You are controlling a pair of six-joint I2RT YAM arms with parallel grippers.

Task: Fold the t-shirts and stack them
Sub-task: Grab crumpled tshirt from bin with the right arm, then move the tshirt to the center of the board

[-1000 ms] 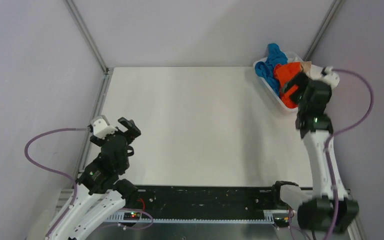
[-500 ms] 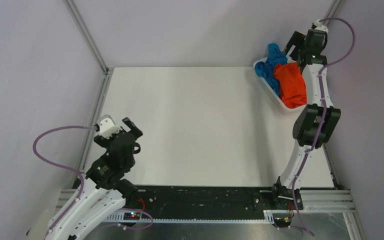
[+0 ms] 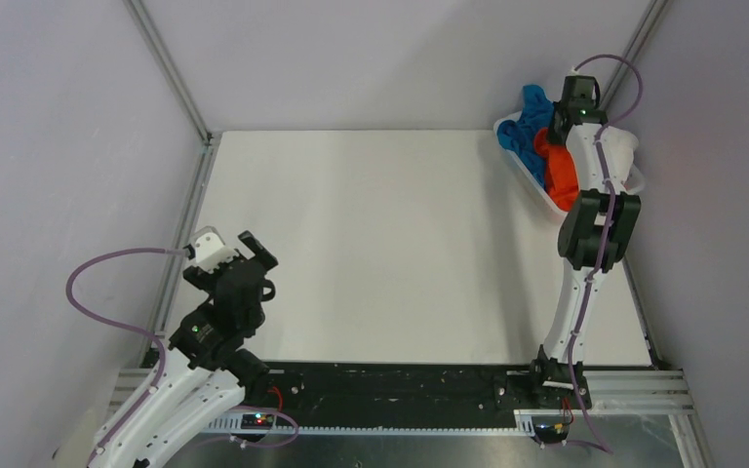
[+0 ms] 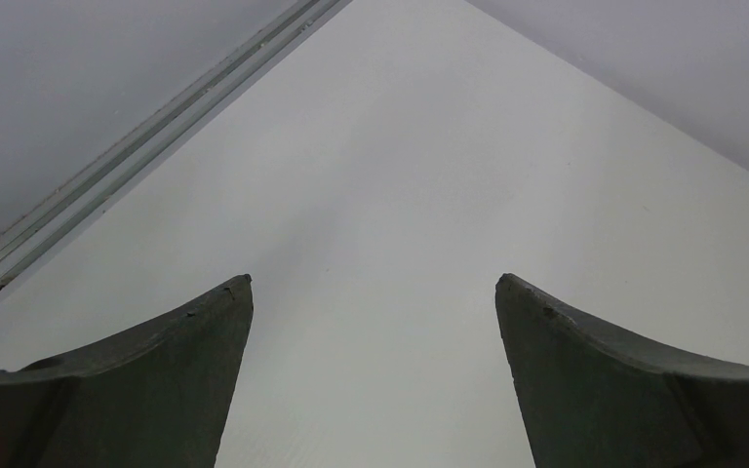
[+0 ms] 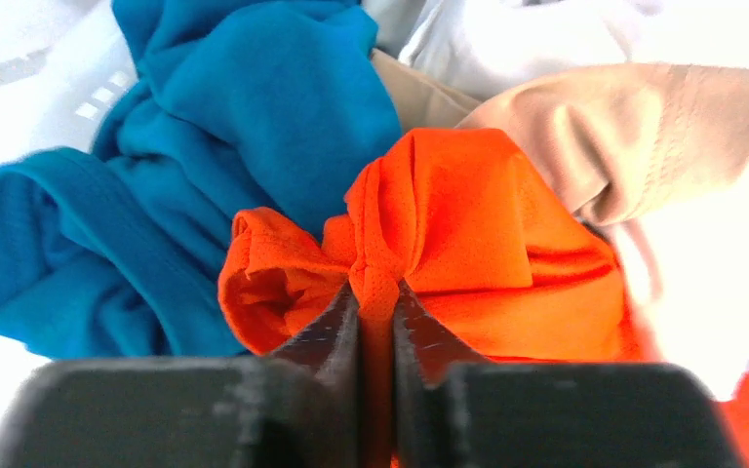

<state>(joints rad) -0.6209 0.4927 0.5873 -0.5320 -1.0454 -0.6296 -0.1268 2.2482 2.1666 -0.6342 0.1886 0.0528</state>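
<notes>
Right gripper pinches orange shirt in basket, upper right. Left gripper wide, empty. Nothing folded yet.

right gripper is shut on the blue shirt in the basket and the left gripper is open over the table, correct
One detail is wrong: the right gripper is shut on the orange t-shirt, not the blue t-shirt lying beside it, as the right wrist view shows. The rest stands: the left gripper is open over the table.
</notes>
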